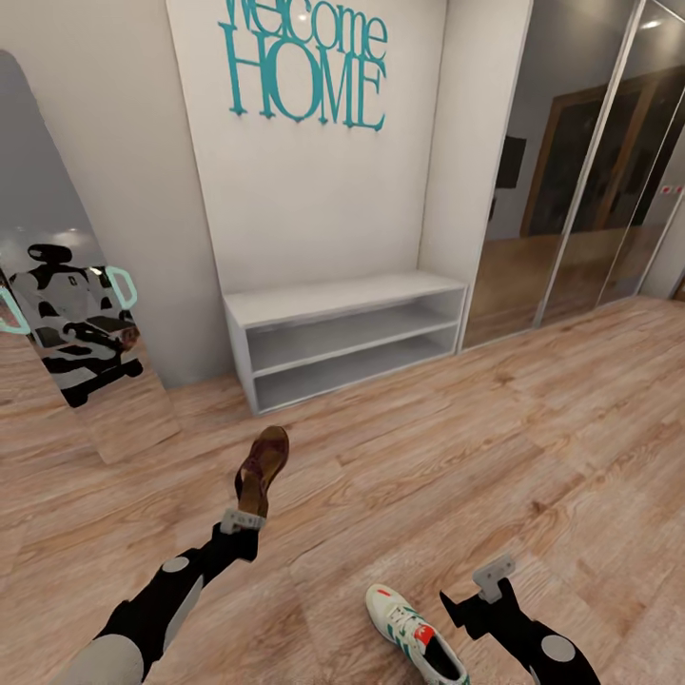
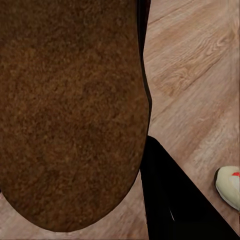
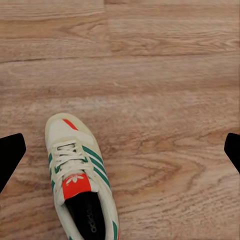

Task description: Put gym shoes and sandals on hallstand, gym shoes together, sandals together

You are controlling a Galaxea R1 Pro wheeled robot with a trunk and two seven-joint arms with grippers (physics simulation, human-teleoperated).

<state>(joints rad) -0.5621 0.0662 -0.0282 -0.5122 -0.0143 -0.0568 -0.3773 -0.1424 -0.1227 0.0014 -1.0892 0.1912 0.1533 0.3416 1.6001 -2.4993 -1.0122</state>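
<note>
One sandal (image 1: 262,471) hangs from the left gripper (image 1: 243,521), pinched at its heel end and carried above the corridor floor (image 1: 533,419); in the left wrist view its brown sole (image 2: 70,110) presses close against the lens. One gym shoe (image 1: 419,636) lies on the planks at the near right, toe pointing far-left, with the right gripper (image 1: 493,574) hovering just to its right, jaws spread wide and holding nothing, as the right wrist view shows with the sneaker (image 3: 80,180) between the dark fingertips (image 3: 10,155). The step in hand, as I judge it, is reaching for the gym shoe with the open right gripper while the left holds the sandal. A low white two-tier bench (image 1: 347,338) stands ahead under the teal "Welcome HOME" sign (image 1: 306,62); it looks like the hallstand where the sandal will be set down.
</note>
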